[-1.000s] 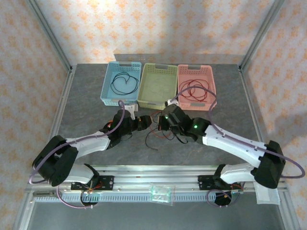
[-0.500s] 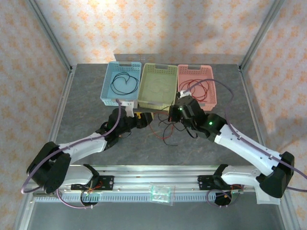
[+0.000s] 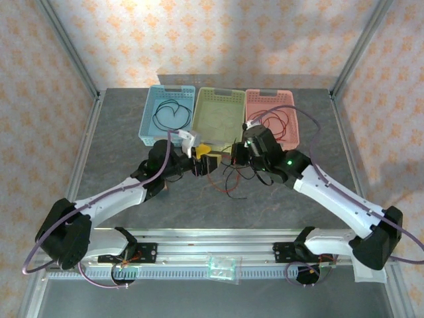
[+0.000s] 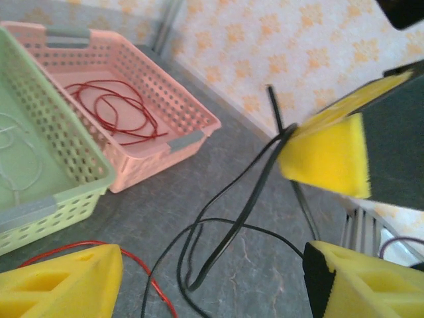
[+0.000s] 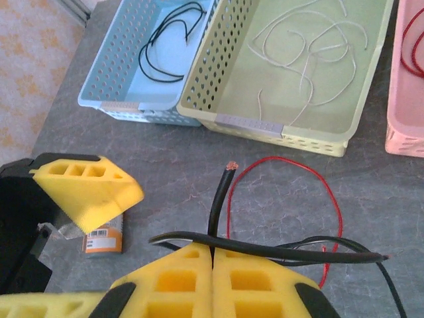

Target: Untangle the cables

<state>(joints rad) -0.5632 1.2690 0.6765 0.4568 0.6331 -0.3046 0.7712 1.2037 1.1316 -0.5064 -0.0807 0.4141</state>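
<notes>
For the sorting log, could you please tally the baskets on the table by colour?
Blue basket: 1
Green basket: 1
Pink basket: 1
Total: 3

1. Left arm [image 3: 112, 197]: reaches from its base at the near left diagonally toward the table's middle; forearm stretched out low; wrist pointing toward the opposite arm.
2. Left gripper [image 3: 207, 164]: jaws spread wide; in its own wrist view the yellow fingers [image 4: 63, 281] sit at opposite lower corners.
3. Right arm [image 3: 331, 192]: rises from the near right base and slants inward; a green light glows on the link behind the wrist.
4. Right gripper [image 3: 240, 154]: yellow pads [image 5: 179, 278] pressed together, pinching a black cable [image 5: 265, 250] across their tips.
5. Both grippers: facing one another, near, apparently not touching.
</notes>
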